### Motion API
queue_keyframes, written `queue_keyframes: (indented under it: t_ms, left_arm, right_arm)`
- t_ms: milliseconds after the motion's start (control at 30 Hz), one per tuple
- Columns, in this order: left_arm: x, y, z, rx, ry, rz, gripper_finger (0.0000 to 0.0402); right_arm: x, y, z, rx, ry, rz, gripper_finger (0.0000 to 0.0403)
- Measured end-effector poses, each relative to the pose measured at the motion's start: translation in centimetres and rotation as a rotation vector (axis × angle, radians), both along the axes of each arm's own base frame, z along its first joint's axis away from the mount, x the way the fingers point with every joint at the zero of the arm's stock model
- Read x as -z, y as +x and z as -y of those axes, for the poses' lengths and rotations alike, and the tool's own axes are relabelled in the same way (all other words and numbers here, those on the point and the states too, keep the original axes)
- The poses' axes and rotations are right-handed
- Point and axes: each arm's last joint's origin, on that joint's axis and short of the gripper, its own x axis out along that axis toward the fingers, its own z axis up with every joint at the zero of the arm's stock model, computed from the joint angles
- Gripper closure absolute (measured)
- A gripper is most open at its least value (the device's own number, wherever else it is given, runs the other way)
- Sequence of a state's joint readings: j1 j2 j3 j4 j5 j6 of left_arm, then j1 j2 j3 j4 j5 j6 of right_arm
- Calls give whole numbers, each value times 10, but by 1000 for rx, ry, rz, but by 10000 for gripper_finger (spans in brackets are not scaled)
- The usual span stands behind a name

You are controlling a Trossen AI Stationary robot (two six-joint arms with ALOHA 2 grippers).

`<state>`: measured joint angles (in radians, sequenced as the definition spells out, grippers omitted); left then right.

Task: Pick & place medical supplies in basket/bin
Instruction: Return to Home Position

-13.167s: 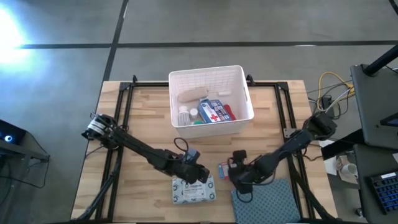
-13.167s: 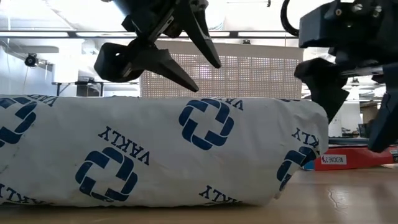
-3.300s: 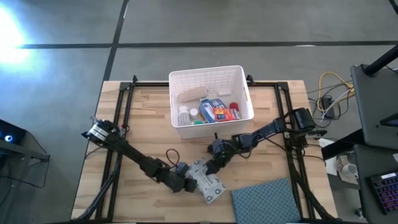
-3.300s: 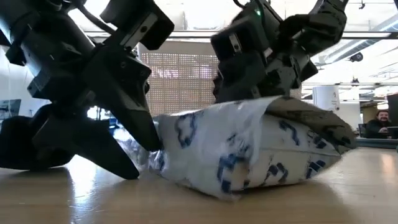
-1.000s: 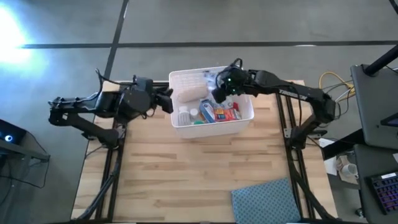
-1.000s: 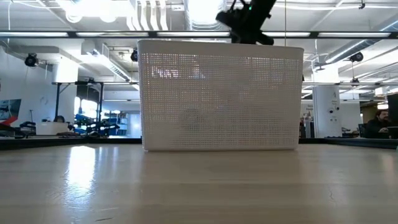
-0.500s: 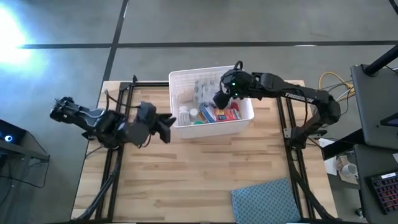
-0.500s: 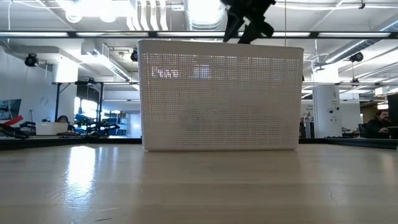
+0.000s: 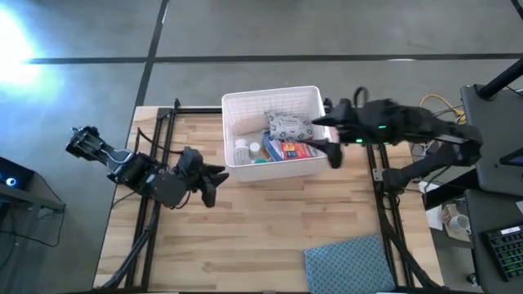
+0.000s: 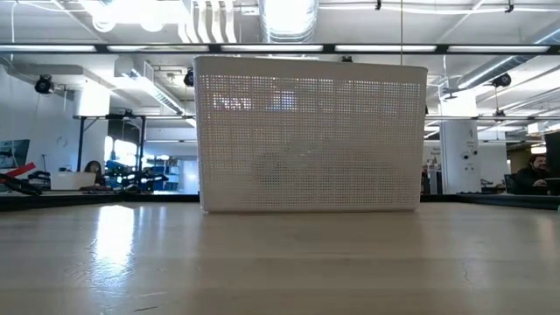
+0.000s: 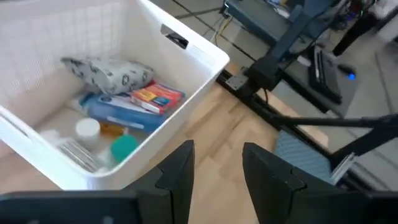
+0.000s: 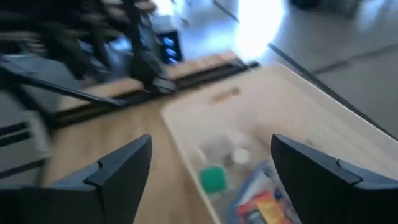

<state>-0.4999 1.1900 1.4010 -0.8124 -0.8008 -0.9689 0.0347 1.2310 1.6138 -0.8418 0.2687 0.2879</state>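
The white lattice basket [image 9: 232, 104] [image 10: 308, 136] stands at the table's far middle. Inside it lie medical supplies: a pale grey-green packet [image 9: 288, 124] [image 11: 109, 73] on top, a blue pack [image 11: 118, 111], a red box [image 11: 155, 96], a white bottle [image 9: 243, 150] and a green cap [image 11: 123, 148]. My right gripper [image 9: 325, 139] [image 12: 211, 168] hangs open over the basket's right rim, with nothing between its fingers. My left gripper [image 9: 214, 184] [image 11: 217, 168] stays open and empty by the basket's near left corner, pointing toward it.
A blue-grey textured cloth [image 9: 351, 261] lies at the table's near right edge. Black frame rails [image 9: 163, 139] run along the table's left and right sides. Bare wood [image 9: 270, 220] stretches between the basket and the near edge.
My right gripper has opened and let go of the packet, then risen and drawn back toward the table's right edge. The packet has dropped onto the other supplies in the basket. My left gripper has swung from the basket's left side toward the near edge.
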Motion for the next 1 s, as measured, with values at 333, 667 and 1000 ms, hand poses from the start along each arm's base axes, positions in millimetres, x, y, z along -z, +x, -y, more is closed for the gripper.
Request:
queue_keyframes:
  t_ms: [333,667,1000]
  left_arm:
    - [-15,24,-4,377,271,242,284]
    - [52,13,-49,449,238,365,284]
    - [93,-78,-68,413,226,535,284]
  right_arm:
    - [13,-22,-20,-408,150,64,86]
    - [103,6,-26,-547,314,231,91]
    - [141,-69,-14,-415,273,325,86]
